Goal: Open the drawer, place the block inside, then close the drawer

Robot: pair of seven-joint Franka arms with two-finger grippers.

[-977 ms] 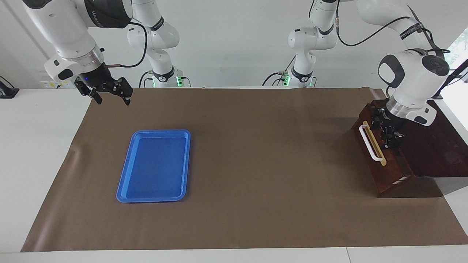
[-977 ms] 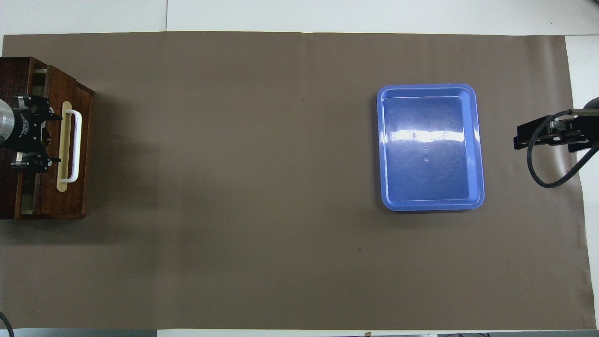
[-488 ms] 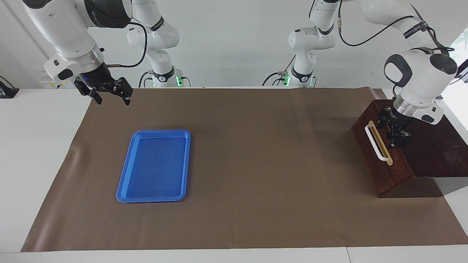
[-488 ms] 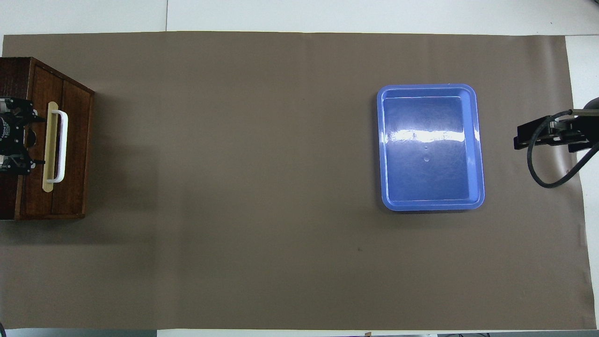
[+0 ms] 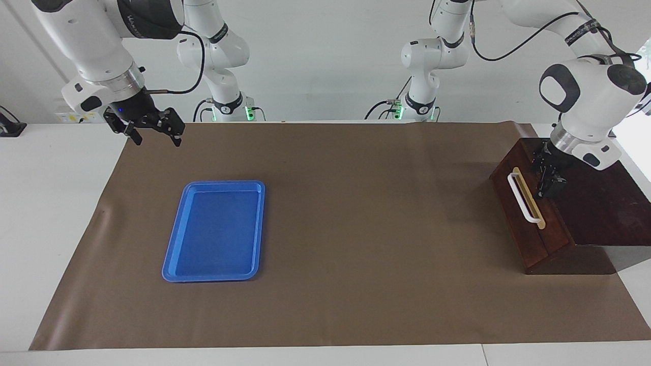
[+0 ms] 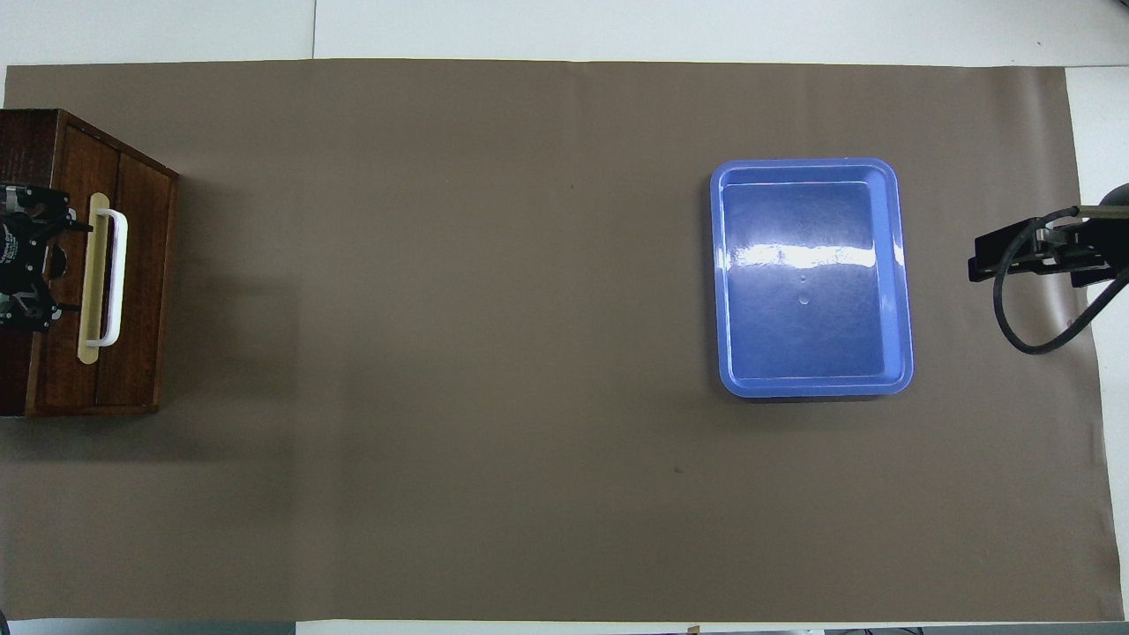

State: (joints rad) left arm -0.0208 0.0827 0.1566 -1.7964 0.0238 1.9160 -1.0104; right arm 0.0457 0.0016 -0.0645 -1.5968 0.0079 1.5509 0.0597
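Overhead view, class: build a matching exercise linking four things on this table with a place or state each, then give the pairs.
Things:
1. drawer
2. blue tray
3. left gripper
4. right gripper

Places or states:
A. open, over the mat's edge, waiting
B. shut in its dark wooden box
C. open, over the box top, beside the white handle
D. flat on the brown mat, nothing in it

Pairs: 1-B, 2-D, 3-C, 4-A

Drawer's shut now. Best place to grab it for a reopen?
Take the white handle on the drawer front at mid-span, coming from the front with fingers straddling the bar. It stands off its tan strip, leaving room for a finger.
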